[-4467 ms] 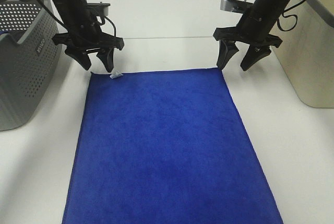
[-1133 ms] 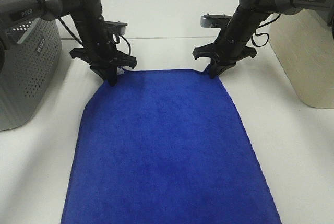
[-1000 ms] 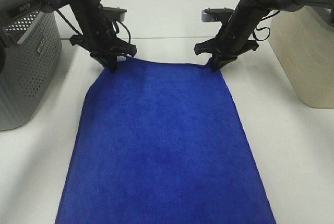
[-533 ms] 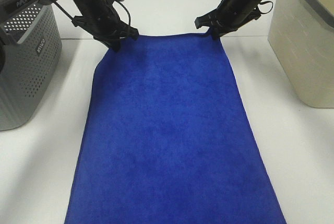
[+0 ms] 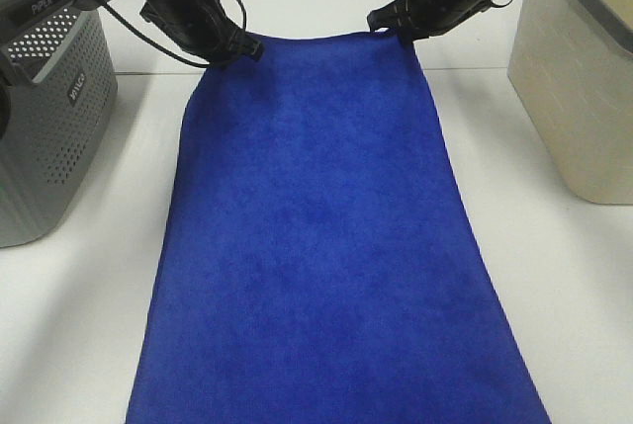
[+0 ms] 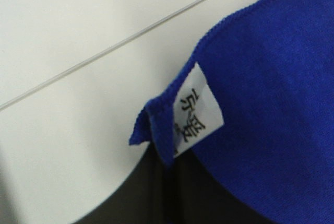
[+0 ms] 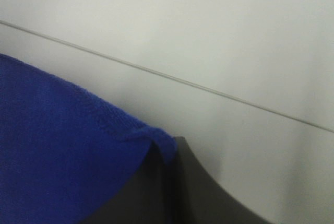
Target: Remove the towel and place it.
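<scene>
At the far left stands a grey perforated basket [image 5: 45, 108], and just past it the left gripper [image 5: 240, 48] is clamped tight on the towel's [image 5: 316, 236] far left corner, the one with the white tag [image 6: 199, 110]. The towel hangs from its lifted far edge and drapes down across the white table [image 5: 79, 325], looking soft, light and limp, so it is best held by both far corners. The right gripper [image 5: 404, 37] pinches the far right corner closed, with a beige bin [image 5: 579, 88] beyond.
</scene>
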